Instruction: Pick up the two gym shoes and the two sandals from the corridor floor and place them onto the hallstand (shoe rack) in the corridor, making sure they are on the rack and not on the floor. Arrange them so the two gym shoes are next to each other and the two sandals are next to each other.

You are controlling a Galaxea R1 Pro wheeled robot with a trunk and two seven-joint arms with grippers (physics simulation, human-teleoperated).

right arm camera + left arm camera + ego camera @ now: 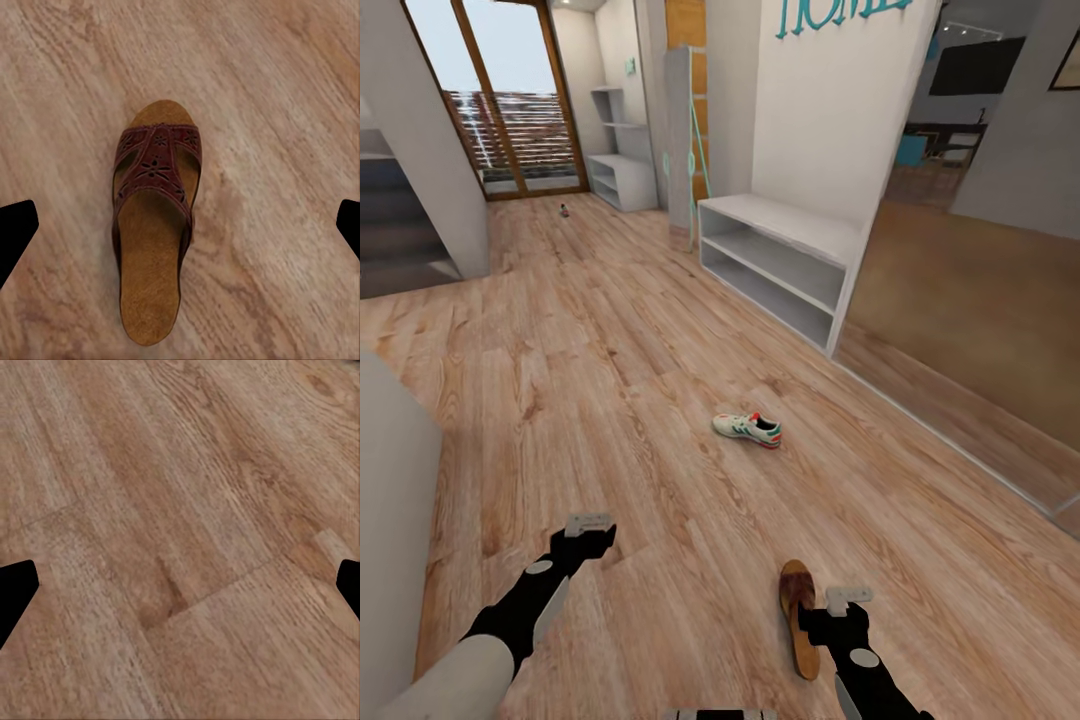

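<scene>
The right claw (180, 225) hangs wide apart directly above one sandal (154, 225), which lies flat on the corridor floor (285, 112). A gym shoe (747, 429) lies beyond the sandal. The sandal looks light and stiff-soled; pinching across its strap seems best. The left claw (180, 589) gapes empty.

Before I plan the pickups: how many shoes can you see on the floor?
2 clearly: a sandal by the right end effector, and a gym shoe further ahead. A tiny far object near the glass door is unidentifiable; others may be hidden.
</scene>
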